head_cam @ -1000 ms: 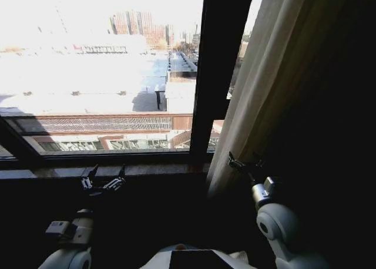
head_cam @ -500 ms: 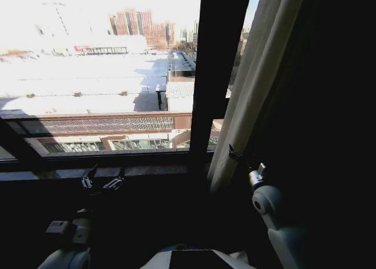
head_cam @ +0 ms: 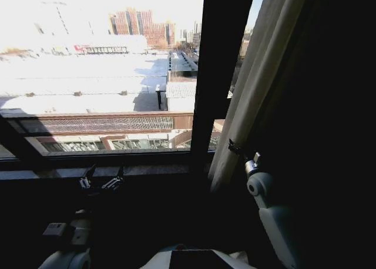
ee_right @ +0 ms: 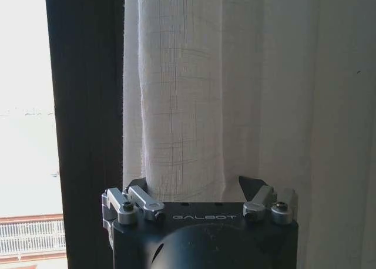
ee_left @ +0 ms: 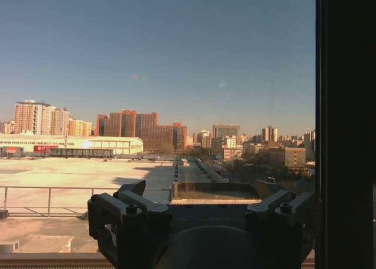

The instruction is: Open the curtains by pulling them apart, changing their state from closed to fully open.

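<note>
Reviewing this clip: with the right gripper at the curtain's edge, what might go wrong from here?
The right gripper has a fold of the curtain between open fingers; unless they close, a pull would likely slip off. The loosely woven fabric might snag on them. The black window-frame bar stands close beside, so contact is possible.

**Curtain gathered at the right**

The curtains (head_cam: 258,87) hang bunched in long vertical pleats right of the black window bar (head_cam: 220,75), sheer white weave. A fold sits between my right gripper's (ee_right: 195,194) spread fingers.
</note>
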Robot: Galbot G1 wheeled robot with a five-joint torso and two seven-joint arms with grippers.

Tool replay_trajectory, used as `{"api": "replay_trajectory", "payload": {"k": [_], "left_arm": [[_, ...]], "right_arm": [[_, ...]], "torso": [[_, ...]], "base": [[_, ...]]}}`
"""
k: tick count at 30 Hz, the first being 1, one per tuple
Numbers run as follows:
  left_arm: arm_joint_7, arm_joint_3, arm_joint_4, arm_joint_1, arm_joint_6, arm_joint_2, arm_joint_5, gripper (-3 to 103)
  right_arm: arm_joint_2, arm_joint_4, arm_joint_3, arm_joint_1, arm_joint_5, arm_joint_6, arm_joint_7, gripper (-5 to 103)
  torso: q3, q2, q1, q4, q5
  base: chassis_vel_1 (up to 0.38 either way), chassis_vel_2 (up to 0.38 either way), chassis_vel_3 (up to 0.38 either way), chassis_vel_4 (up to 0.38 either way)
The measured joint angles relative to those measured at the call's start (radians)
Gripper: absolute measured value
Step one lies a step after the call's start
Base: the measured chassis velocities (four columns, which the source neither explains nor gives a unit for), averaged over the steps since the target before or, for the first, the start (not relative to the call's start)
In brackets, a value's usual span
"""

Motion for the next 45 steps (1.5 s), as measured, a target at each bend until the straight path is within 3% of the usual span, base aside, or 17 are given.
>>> {"api": "replay_trajectory", "payload": {"k": [1, 3, 4, 5, 6, 9, 10, 11, 12, 15, 16, 17, 18, 21, 22, 29, 45], "left_arm": [[0.000, 0.000, 0.000, -0.002, 0.003, -0.001, 0.001, 100], [0.000, 0.000, -0.003, -0.003, 0.008, -0.002, 0.001, 100], [0.001, 0.000, -0.008, -0.005, 0.015, -0.001, 0.001, 100], [0.001, -0.001, -0.009, -0.006, 0.018, -0.001, 0.001, 100], [0.001, -0.001, -0.012, -0.010, 0.024, -0.001, 0.002, 100], [0.000, -0.001, -0.013, -0.017, 0.040, 0.000, 0.003, 100], [0.000, 0.001, -0.013, -0.020, 0.049, 0.000, 0.004, 100], [0.000, 0.001, -0.013, -0.022, 0.052, 0.000, 0.005, 100], [0.000, 0.003, -0.013, -0.024, 0.055, 0.000, 0.009, 100], [0.000, 0.004, -0.013, -0.026, 0.056, 0.000, 0.015, 100], [0.000, 0.004, -0.013, -0.025, 0.056, -0.001, 0.016, 100], [0.000, 0.004, -0.013, -0.024, 0.056, -0.001, 0.016, 100], [0.000, 0.004, -0.012, -0.022, 0.056, -0.002, 0.016, 100], [0.000, 0.004, -0.009, -0.021, 0.056, -0.003, 0.017, 100], [0.000, 0.005, -0.008, -0.020, 0.055, -0.003, 0.017, 100], [0.000, 0.007, -0.007, -0.020, 0.055, -0.004, 0.018, 100], [0.000, 0.018, -0.013, -0.022, 0.058, -0.006, 0.024, 100]], "right_arm": [[-0.001, -0.008, 0.000, 0.009, 0.000, 0.006, 0.001, 80], [-0.003, -0.013, 0.000, 0.015, 0.001, 0.009, 0.002, 80], [-0.010, -0.018, 0.002, 0.021, 0.004, 0.014, 0.002, 70], [-0.014, -0.020, 0.004, 0.024, 0.007, 0.015, 0.003, 70], [-0.018, -0.019, 0.006, 0.026, 0.014, 0.017, 0.003, 59], [-0.019, -0.017, 0.006, 0.028, 0.020, 0.017, 0.004, 59], [-0.018, -0.015, 0.006, 0.029, 0.020, 0.017, 0.006, 48], [-0.018, -0.015, 0.005, 0.029, 0.020, 0.017, 0.007, 48], [-0.018, -0.013, 0.003, 0.029, 0.021, 0.017, 0.008, 37], [-0.018, -0.005, 0.003, 0.027, 0.023, 0.017, 0.009, 37], [-0.018, -0.002, 0.003, 0.025, 0.024, 0.017, 0.009, 27], [-0.019, 0.001, 0.003, 0.022, 0.025, 0.017, 0.010, 27], [-0.019, 0.009, 0.004, 0.016, 0.025, 0.017, 0.010, 15], [-0.020, 0.018, 0.005, 0.007, 0.025, 0.017, 0.011, 15], [-0.020, 0.022, 0.005, 0.004, 0.025, 0.017, 0.011, 5], [-0.021, 0.028, 0.007, -0.005, 0.027, 0.017, 0.013, 0], [-0.037, 0.061, 0.015, -0.025, 0.059, -0.005, 0.020, 0]], "torso": [[0.000, 0.000, 0.000, 0.0001, -0.0003], [0.000, 0.000, 0.000, 0.0002, -0.0002], [0.000, 0.000, 0.000, 0.0000, -0.0001], [0.000, 0.000, 0.000, 0.0000, -0.0001], [0.000, 0.000, 0.000, -0.0001, -0.0001], [0.000, 0.000, 0.000, -0.0001, 0.0003], [0.000, 0.000, 0.000, -0.0001, 0.0001], [0.000, 0.000, 0.000, -0.0001, 0.0001], [0.000, 0.000, 0.000, -0.0001, 0.0001], [0.000, 0.000, 0.000, 0.0000, -0.0001], [0.000, 0.000, 0.000, 0.0000, -0.0002], [0.000, 0.000, 0.000, 0.0000, -0.0001], [0.000, 0.000, 0.000, 0.0000, 0.0000], [0.000, 0.000, 0.000, -0.0001, 0.0000], [0.000, 0.000, 0.000, -0.0001, 0.0000], [0.000, 0.000, 0.000, 0.0000, 0.0000], [0.000, 0.000, 0.000, 0.0000, 0.0000]], "base": [[0.000, 0.000, 0.000, 0.000], [0.000, 0.000, 0.000, 0.000], [0.000, 0.000, 0.000, 0.000], [0.000, 0.000, 0.000, 0.000], [0.000, 0.000, 0.000, 0.000], [0.000, 0.000, 0.000, 0.000], [0.000, 0.000, 0.000, 0.000], [0.000, 0.000, 0.000, 0.000], [0.000, 0.000, 0.000, 0.000], [0.000, 0.000, 0.000, 0.000], [0.000, 0.000, 0.000, 0.000], [0.000, 0.000, 0.000, 0.000], [0.000, 0.000, 0.000, 0.000], [0.000, 0.000, 0.000, 0.000], [0.000, 0.000, 0.000, 0.000], [0.000, 0.000, 0.000, 0.000], [0.000, 0.000, 0.000, 0.000]]}}
